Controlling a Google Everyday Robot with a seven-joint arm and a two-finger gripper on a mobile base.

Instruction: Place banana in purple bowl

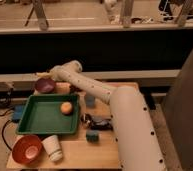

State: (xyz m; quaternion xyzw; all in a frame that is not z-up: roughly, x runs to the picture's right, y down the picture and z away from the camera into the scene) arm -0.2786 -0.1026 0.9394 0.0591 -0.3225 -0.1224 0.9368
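Note:
The purple bowl (45, 86) stands at the back left of the wooden table (105, 152), just behind the green tray (37, 122). My white arm reaches from the lower right across the table to the bowl. My gripper (53, 74) is at the arm's end, right over the bowl's back right rim. The banana does not show as a separate thing; I cannot tell whether it is at the gripper or in the bowl.
A round orange fruit (66, 108) lies in the green tray. An orange-red bowl (27, 149) and a tipped white cup (53, 148) sit at the front left. Small teal blocks (92, 135) and a dark object (97, 121) lie beside the tray, under the arm.

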